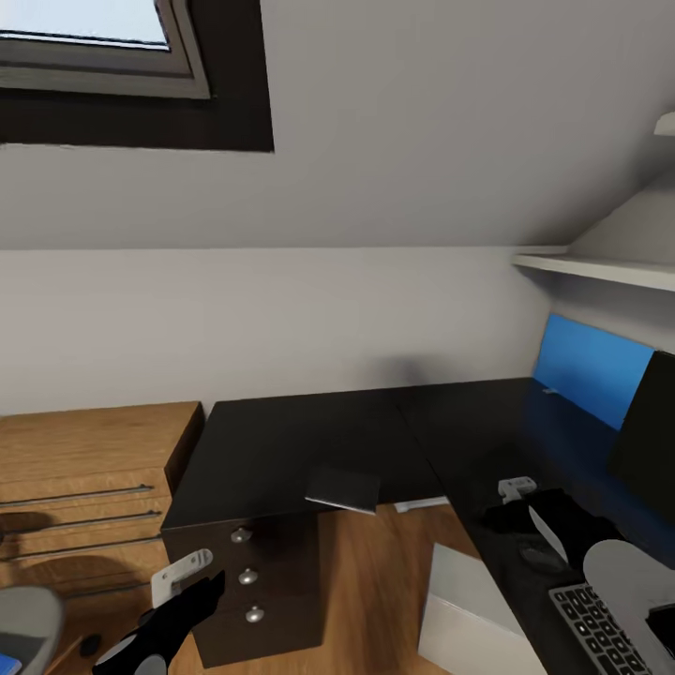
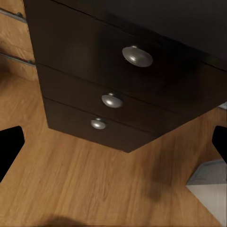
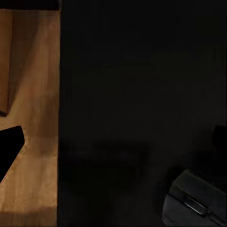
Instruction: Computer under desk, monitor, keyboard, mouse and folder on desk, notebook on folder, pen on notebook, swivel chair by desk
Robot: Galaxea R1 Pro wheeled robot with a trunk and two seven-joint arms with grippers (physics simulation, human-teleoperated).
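Both grippers open, empty: right above desk near mouse; left facing drawers.

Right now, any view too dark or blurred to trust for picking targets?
Right wrist view: the black L-shaped desk top renders near-black and featureless, and the small black rounded mouse barely separates from it. Left wrist view: evenly lit, the three silver drawer knobs crisp. Head view: slightly soft, the silver-framed keyboard legible.
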